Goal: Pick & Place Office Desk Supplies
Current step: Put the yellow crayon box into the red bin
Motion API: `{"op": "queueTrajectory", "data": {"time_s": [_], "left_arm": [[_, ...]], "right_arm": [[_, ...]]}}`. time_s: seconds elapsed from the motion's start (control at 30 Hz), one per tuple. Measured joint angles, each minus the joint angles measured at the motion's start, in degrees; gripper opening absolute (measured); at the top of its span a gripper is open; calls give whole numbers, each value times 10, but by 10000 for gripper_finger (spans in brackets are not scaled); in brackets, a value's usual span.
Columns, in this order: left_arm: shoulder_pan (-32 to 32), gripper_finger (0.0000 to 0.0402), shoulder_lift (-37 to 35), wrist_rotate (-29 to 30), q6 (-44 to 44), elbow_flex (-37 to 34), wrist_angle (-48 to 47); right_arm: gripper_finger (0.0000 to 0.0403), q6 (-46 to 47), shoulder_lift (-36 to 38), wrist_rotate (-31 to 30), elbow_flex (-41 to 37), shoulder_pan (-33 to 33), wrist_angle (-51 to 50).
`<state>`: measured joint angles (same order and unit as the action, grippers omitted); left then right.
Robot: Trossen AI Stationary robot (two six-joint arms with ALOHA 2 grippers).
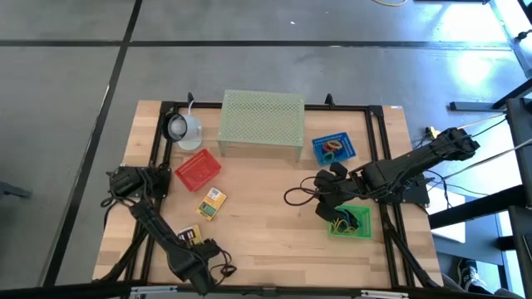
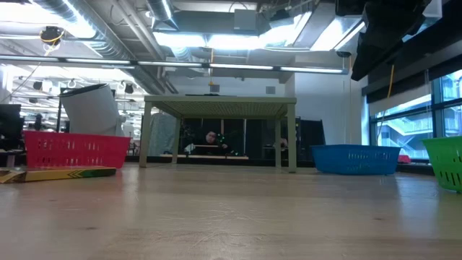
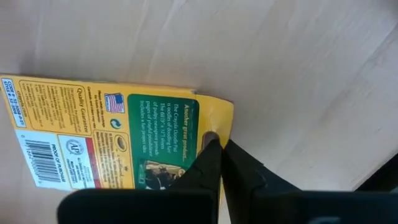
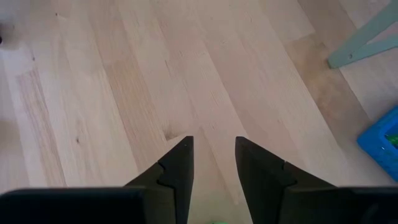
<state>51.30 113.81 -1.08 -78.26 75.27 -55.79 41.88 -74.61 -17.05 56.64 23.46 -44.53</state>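
Note:
A yellow printed packet (image 3: 112, 143) lies flat on the wooden table near its front left edge; it also shows in the high view (image 1: 188, 236). My left gripper (image 3: 217, 144) points down at its end and is shut on it. A second yellow packet (image 1: 211, 202) lies flat farther in. My right gripper (image 4: 213, 142) hangs open over bare wood beside the green basket (image 1: 349, 220), with nothing between its fingers; in the high view it (image 1: 324, 203) is at the right. My left gripper pinches the yellow packet's short end (image 3: 211, 127), near one corner, between its two fingers. The fingers (image 3: 205, 162) come from above, pointing down. The packet lies flat on the table, and its cover bulges a little beside the fingertips.
A red basket (image 1: 198, 169), a blue basket (image 1: 334, 148) with coloured loops and the pale green perforated stand (image 1: 262, 123) stand toward the back. A white lamp-like thing (image 1: 183, 127) sits at the far left. Bare wood lies in the middle.

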Motion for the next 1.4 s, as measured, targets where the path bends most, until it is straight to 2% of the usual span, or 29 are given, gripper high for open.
{"op": "queueTrajectory", "data": {"time_s": [0.1,0.4,0.53,0.77,0.97,1.17,1.4], "left_arm": [[-2,3,-8,7,-1,-3,-13],[-5,3,-58,85,-5,-1,-27],[-5,3,-80,186,-4,-1,-24],[-18,3,-129,354,55,-1,-4],[-35,3,-173,490,177,0,57],[-48,3,-200,640,328,0,167],[-72,3,-204,696,483,1,288]], "right_arm": [[119,0,0,0,0,0,0],[119,0,0,0,0,0,0],[119,0,0,0,0,0,2],[119,0,0,0,0,0,8],[119,0,0,0,0,0,11],[119,0,0,0,0,0,17],[119,0,0,0,0,0,18]]}}
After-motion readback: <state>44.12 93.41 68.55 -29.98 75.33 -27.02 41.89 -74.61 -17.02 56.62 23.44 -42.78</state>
